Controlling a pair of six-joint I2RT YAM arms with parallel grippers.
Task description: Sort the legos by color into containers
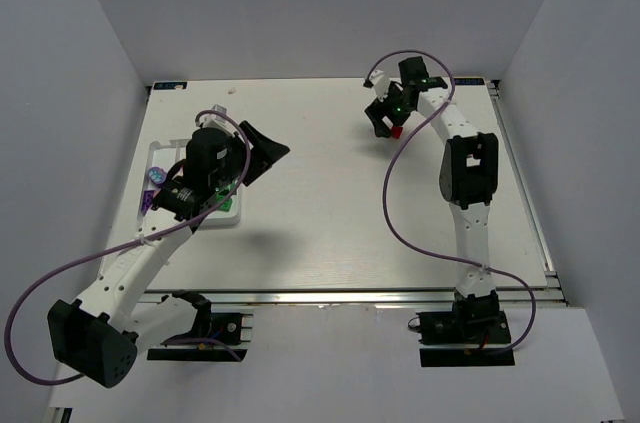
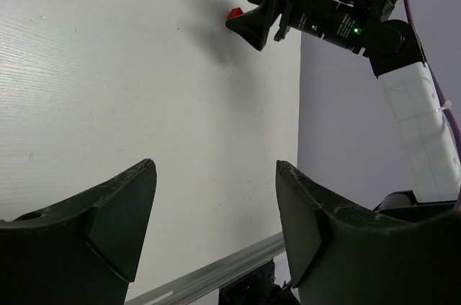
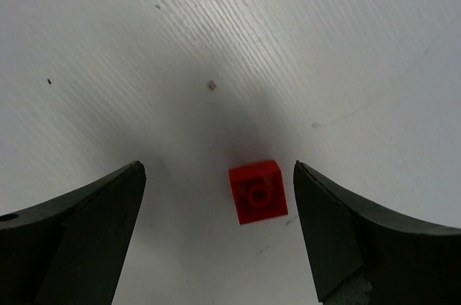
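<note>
1. Far left: the tray (image 1: 160, 151) sits at the left side of the tabletop (image 1: 320, 233), mostly hidden under the left arm. Purple pieces (image 1: 150, 201) show at its left edge. I can't tell which compartment they're in.
2. Left end effector (image 2: 216, 168): above the tray's right side and aimed right across the tabletop. Fingers are well apart with nothing between them. Looks parked to me.
3. Step in hand, as I read it: picking the red brick (image 3: 257, 191). It lies far right on the tabletop, well apart from the tray.
4. Right end effector (image 3: 218, 168): wide open, gripping nothing, poised just above the brick. The brick lies flat, hollow underside up, between the fingers. It touches neither and sits off-centre toward one.
5. Next move, my call: centre on the brick, lower until the fingers bracket it, then close. After that you carry it left to the tray. If you close off-centre, one finger may shove the brick.
</note>
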